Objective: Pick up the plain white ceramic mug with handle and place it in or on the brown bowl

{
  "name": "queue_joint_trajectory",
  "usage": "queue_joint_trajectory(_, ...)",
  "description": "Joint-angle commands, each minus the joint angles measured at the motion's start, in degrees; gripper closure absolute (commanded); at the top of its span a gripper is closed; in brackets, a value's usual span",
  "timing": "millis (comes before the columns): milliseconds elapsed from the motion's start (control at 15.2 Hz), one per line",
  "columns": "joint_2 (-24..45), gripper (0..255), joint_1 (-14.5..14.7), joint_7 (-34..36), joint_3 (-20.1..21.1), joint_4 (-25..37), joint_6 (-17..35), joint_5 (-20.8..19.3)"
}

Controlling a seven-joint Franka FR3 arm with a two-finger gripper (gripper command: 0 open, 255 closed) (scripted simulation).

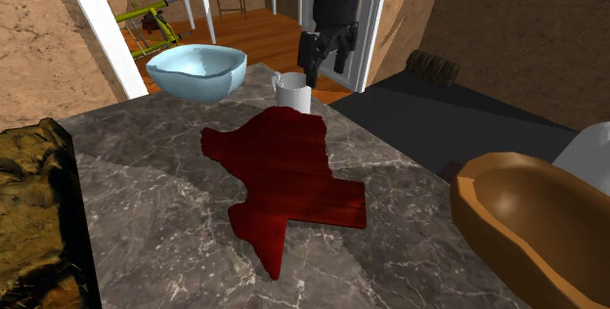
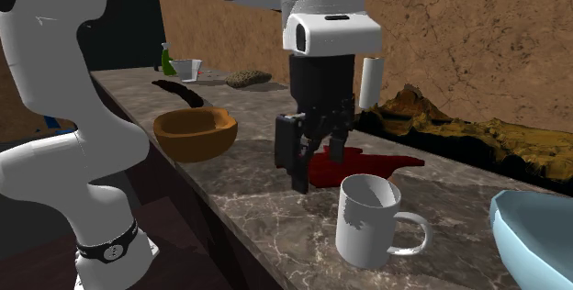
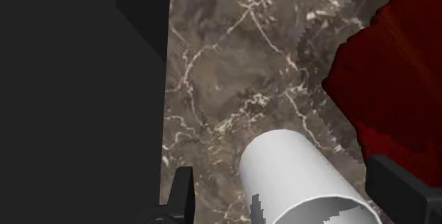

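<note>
Shoulder view: a grey-veined marble counter (image 1: 147, 160) lies in a brown-walled room, the plain white handled mug (image 1: 292, 93) upright at the far edge of the dark red mat (image 1: 283, 175); second exterior view: the gripper (image 2: 317, 164) hangs above the mug; wrist view: its fingers (image 3: 181, 196) stand wide apart, clasping nothing, the mug between them.

white mug (image 2: 365, 222): upright, empty, on counter (image 1: 147, 180) | brown bowl (image 2: 195, 134): upright, empty, well apart from mug

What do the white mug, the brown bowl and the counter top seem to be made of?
White handled mug: plain matte white, perhaps ceramic; no sure sign. Brown round bowl: likely wood, warm brown with soft sheen. Grey-brown counter top: marble-like stone, white veins.
</note>
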Motion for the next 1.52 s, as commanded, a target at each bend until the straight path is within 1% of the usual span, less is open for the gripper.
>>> queue_joint_trajectory(0,4.3,0,0.5,3.1,1.9,4.1,0.2,-2.0)
queue_joint_trajectory(330,16.0,0,3.0,10.5,5.4,16.2,-1.3,-8.7)
queue_joint_trajectory(858,16.5,0,3.0,10.7,5.2,10.9,4.4,-9.0)
queue_joint_trajectory(1386,16.5,0,3.0,10.7,5.2,11.0,4.4,-9.0)
queue_joint_trajectory(1452,16.5,255,3.0,10.7,5.2,11.0,4.4,-9.0)
